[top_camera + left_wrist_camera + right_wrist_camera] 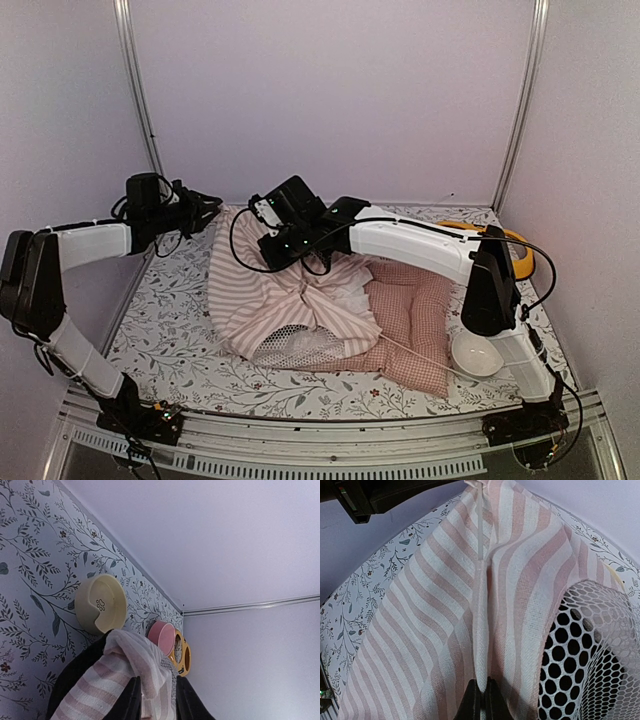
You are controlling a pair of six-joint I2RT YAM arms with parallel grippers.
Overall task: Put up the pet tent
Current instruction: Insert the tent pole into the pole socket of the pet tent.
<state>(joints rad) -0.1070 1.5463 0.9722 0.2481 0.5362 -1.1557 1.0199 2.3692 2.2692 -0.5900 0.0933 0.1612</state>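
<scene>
Fabric of the pet tent (pixel 265 295) slumps mid-way across the counter (pixel 160 320). The left gripper (pixel 159 700) is part open at its far-left corner and the right gripper (pixel 481 700) pinches a seam, likely to pull it upright.

The top camera looked down from high behind both arm bases, taking in the whole flowered table (pixel 160 340) from well back; the left wrist camera sat low and rolled sideways, seemingly facing past the left gripper (pixel 156 692) along the tabletop toward the far corner; the right wrist camera hung very close over the pet tent (pixel 435 630), filling its frame with stripes and mesh window (pixel 592 655); all three views shared that tent.
</scene>
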